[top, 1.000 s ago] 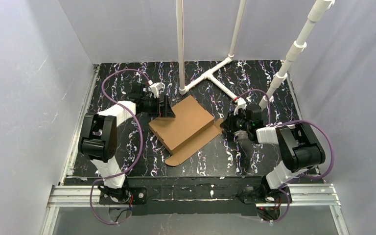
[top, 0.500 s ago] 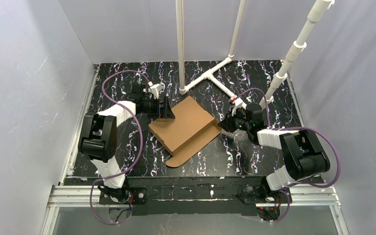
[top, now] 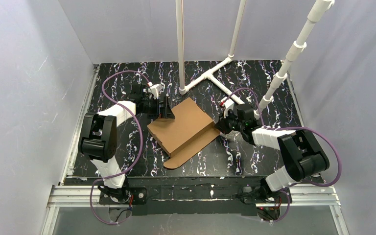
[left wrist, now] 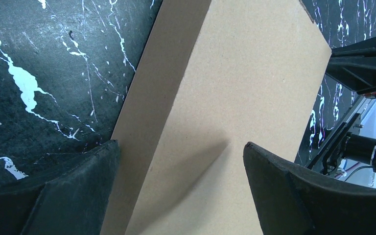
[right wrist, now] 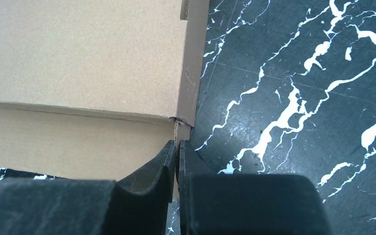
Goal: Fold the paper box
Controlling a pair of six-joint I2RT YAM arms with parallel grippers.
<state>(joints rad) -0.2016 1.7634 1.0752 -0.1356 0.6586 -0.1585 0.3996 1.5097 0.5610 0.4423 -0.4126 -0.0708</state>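
The paper box [top: 181, 128] lies mid-table, a brown cardboard slab with its lid down and a flap spread flat toward the near side. My left gripper [top: 168, 113] stands open over the box's far-left corner; in the left wrist view the cardboard [left wrist: 235, 98] fills the gap between the wide fingers of that gripper [left wrist: 181, 145]. My right gripper [top: 221, 126] sits at the box's right end. In the right wrist view its jaws [right wrist: 177, 145] pinch the thin edge of the flap below the lid [right wrist: 78, 58].
A white pipe frame [top: 210, 78] lies on the black marbled table [top: 254, 83] behind the box, with upright pipes [top: 180, 44] and a slanted one [top: 293, 54] at the back right. Grey walls close both sides. A metal rail [top: 191, 193] runs along the near edge.
My right gripper has moved left up to the box's right end and closed down on the flap's edge. The box has shifted slightly left. The left arm has stayed put.
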